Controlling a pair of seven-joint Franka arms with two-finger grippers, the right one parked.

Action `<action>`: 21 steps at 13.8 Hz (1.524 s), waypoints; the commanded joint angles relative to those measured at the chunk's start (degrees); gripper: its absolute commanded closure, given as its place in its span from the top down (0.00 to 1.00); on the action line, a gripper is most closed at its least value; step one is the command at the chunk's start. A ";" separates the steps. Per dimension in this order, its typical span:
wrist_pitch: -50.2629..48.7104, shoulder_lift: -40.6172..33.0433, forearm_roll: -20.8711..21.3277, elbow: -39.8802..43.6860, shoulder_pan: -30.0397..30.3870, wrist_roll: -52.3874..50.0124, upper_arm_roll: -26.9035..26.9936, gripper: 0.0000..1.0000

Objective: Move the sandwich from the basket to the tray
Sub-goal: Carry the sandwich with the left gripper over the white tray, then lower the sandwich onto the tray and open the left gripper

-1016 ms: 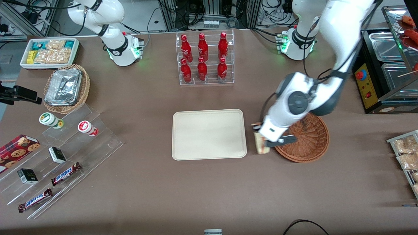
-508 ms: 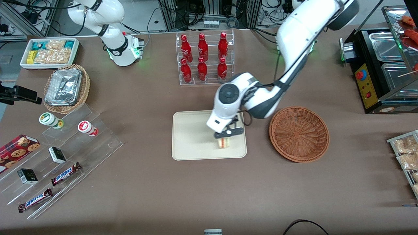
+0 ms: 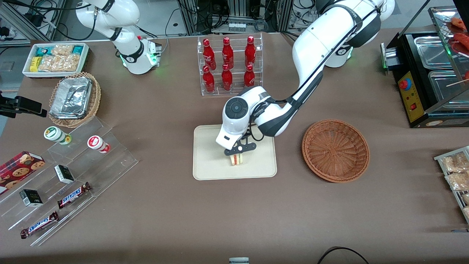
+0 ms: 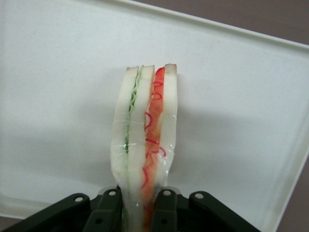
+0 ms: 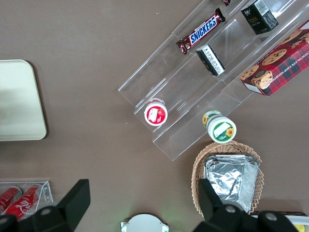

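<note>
My gripper (image 3: 238,154) is shut on the sandwich (image 3: 237,160), a pale bread wedge with red and green filling, and holds it over the middle of the cream tray (image 3: 209,161). In the left wrist view the sandwich (image 4: 145,145) stands on edge between the black fingers (image 4: 107,210), with the tray (image 4: 58,96) close beneath it. I cannot tell whether it touches the tray. The reddish-brown wicker basket (image 3: 335,150) stands beside the tray toward the working arm's end, with nothing in it.
A clear rack of red bottles (image 3: 229,66) stands farther from the front camera than the tray. Clear stepped shelves (image 3: 73,176) with snacks, a tan basket of foil containers (image 3: 74,99) and a white bin of packets (image 3: 55,59) lie toward the parked arm's end.
My gripper carried the sandwich from beside the basket's rim sideways over the tray, reaching the tray's middle. It stayed shut on the sandwich. The basket holds nothing.
</note>
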 commanded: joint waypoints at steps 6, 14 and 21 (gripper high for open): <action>-10.13 6.98 1.18 13.78 -4.28 -2.15 2.11 0.00; -10.39 6.81 1.09 13.86 -4.29 -2.33 2.11 1.00; -15.57 -2.85 -0.40 13.86 -2.36 -1.80 1.49 1.00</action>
